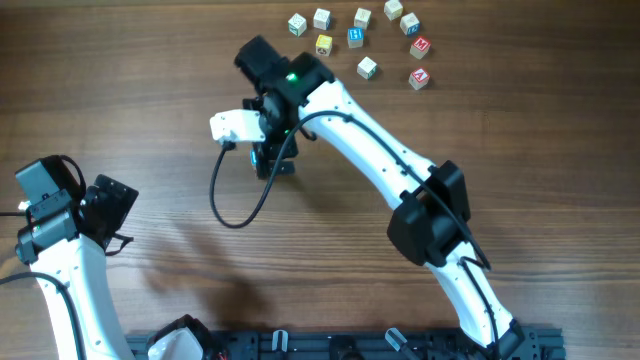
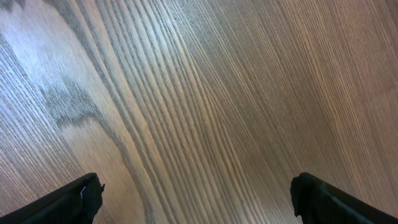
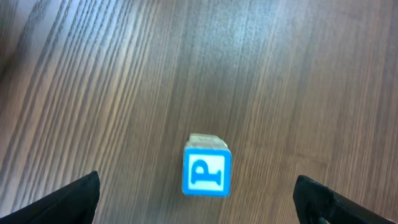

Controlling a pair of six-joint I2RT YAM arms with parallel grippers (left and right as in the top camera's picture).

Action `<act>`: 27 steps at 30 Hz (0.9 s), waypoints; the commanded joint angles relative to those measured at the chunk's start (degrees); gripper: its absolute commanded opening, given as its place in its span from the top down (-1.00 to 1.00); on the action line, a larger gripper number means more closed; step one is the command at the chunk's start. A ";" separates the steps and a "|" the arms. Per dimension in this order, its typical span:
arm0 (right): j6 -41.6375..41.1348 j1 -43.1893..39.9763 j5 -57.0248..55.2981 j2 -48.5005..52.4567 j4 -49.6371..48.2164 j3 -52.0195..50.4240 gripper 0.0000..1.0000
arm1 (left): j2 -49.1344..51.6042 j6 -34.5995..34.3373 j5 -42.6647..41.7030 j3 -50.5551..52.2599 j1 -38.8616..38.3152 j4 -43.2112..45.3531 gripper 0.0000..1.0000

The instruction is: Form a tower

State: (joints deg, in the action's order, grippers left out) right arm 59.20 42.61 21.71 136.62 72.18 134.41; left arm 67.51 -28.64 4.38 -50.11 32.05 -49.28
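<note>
Brown wood-grain table [image 1: 150,120] fills every view. On it stands the tower [image 3: 206,169], seen from almost straight above: its top cube shows a blue-framed face with a blue letter P on white, and a pale wooden edge of a lower cube peeks out behind it. The right gripper [image 3: 196,190] hangs over it, fingers spread wide and clear of both sides. The left gripper [image 2: 196,193], equally wide, holds nothing. Loose letter cubes [image 1: 355,38] lie clustered well apart.

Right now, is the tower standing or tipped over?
Standing. The right wrist view looks straight down on the tower: its P face is on top, a lower cube's edge showing just behind.
</note>
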 commanded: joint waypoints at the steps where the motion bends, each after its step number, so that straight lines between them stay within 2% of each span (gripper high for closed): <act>1: 1.25 -1.60 3.96 -2.05 -0.07 1.09 -1.00 | -0.37 -0.55 -0.28 -0.15 0.33 0.15 -1.00; 10: -2.82 2.64 -10.78 2.08 -2.97 0.07 -1.00 | -0.37 -0.55 -0.28 -0.15 0.33 0.15 -1.00; 27: -6.12 2.75 -11.17 9.46 -5.86 0.07 -1.00 | -0.37 -0.55 -0.28 -0.15 0.33 0.15 -1.00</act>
State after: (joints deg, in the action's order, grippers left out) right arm 54.04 45.45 10.83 144.40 66.76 134.41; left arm 67.51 -28.64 4.38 -50.11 32.05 -49.28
